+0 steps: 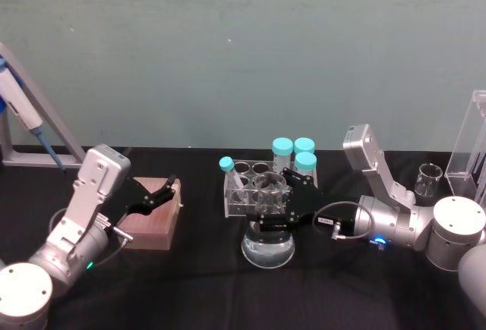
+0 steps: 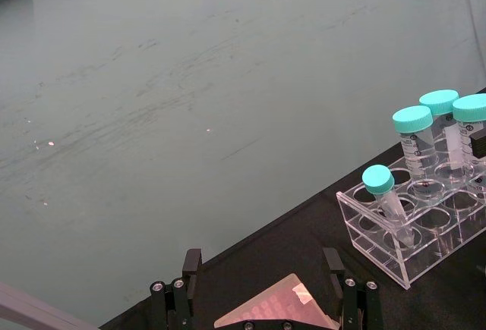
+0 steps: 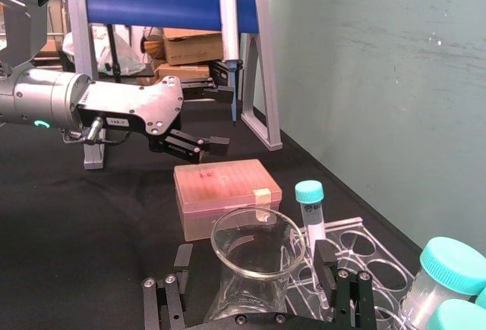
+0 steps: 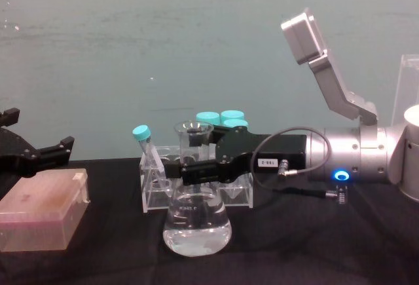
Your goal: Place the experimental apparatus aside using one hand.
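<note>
The conical flask [image 1: 268, 253] with clear liquid stands on the black table in front of the tube rack; it also shows in the chest view [image 4: 196, 232] and close up in the right wrist view [image 3: 247, 243]. My right gripper [image 1: 269, 207] reaches in from the right and straddles the flask's neck, open, with a small gap between each pad and the glass [image 4: 196, 170] [image 3: 254, 265]. A small glass beaker [image 1: 429, 179] and the tall acrylic stand [image 1: 474, 144] sit at the far right. My left gripper [image 1: 163, 193] hovers open over a pink box.
A clear tube rack [image 1: 235, 197] with teal-capped tubes [image 1: 282, 148] stands just behind the flask. The pink tip box [image 1: 152, 220] lies at the left. A pipette stand [image 1: 30, 117] occupies the back left corner. A teal wall closes off the table's far edge.
</note>
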You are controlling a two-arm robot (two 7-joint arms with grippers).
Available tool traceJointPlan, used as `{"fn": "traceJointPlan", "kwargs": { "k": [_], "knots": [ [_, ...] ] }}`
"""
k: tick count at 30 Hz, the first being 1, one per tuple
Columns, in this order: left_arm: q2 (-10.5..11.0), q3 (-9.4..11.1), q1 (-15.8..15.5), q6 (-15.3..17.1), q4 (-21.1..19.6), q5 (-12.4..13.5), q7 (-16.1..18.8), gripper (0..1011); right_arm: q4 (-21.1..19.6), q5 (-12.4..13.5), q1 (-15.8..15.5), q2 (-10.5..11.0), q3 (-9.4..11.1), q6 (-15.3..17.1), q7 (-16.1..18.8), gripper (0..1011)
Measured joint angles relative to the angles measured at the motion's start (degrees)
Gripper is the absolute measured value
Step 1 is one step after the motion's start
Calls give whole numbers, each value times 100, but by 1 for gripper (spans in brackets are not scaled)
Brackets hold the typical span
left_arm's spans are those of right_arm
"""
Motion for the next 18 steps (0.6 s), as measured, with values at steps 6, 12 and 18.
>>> {"fn": "traceJointPlan", "kwargs": {
  "k": [6,12,18],
  "knots": [
    [0,0,0,0,0,0,0,1000,6,7,2,0,0,0,0,1003],
    [0,0,0,0,0,0,0,1000,10,11,6,0,0,0,1,928],
    [0,0,0,0,0,0,0,1000,14,14,9,0,0,0,1,762]
  ]
}}
